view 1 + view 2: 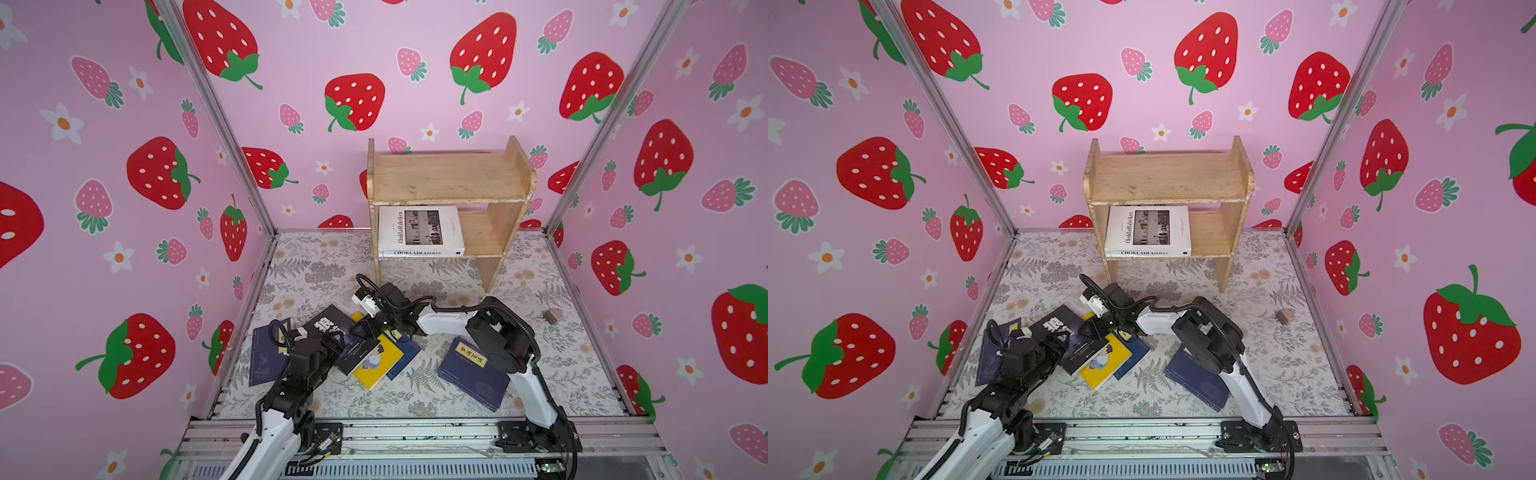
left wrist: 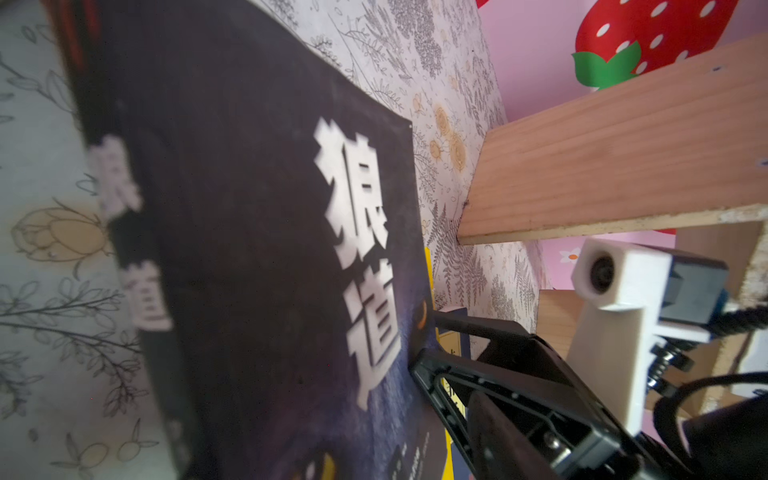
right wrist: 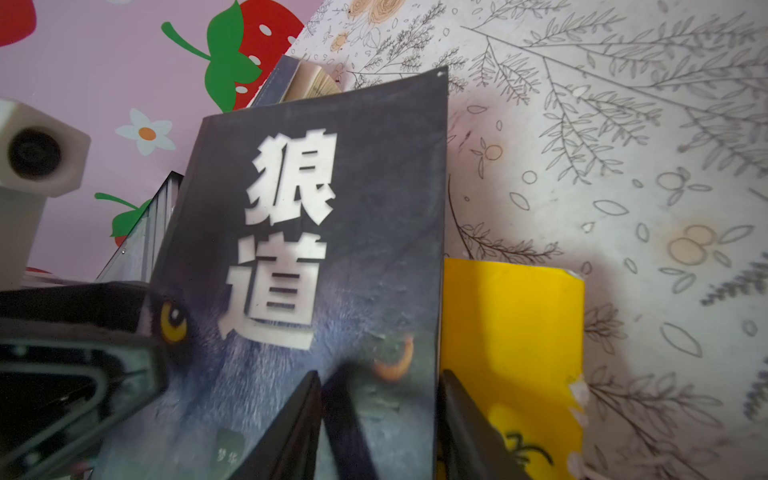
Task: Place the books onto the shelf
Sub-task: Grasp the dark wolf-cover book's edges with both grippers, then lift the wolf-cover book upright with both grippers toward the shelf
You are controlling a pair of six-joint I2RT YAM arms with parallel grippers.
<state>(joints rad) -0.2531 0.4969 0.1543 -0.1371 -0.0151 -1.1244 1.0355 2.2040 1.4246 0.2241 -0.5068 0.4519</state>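
Near the front left of the floral table (image 1: 415, 399), the wolf-face book (image 3: 291, 249) is found lying askew on top of the yellow book (image 3: 511, 332) and a navy book (image 1: 409, 353). Its long edge is thereby raised off the surface, and a gap is offered beneath it.

That edge is straddled by the right gripper (image 3: 378, 390). The jaws are set partway apart, with one finger laid over the cover and the other placed just beyond the edge, above the yellow cover. Whether the book is actually clamped cannot be told from these close, oblique views.

The opposite side of the cover is met by the left gripper (image 1: 336, 345), judged to be placed there as a brace against sliding. Its jaws are blurred, and their spacing cannot be told.

At the back, the shelf (image 1: 449, 178) is stood against the wall with its top tier bare. The white book (image 1: 419, 230) is laid flat at the left of the lower tier, so room is kept beside it for the others.
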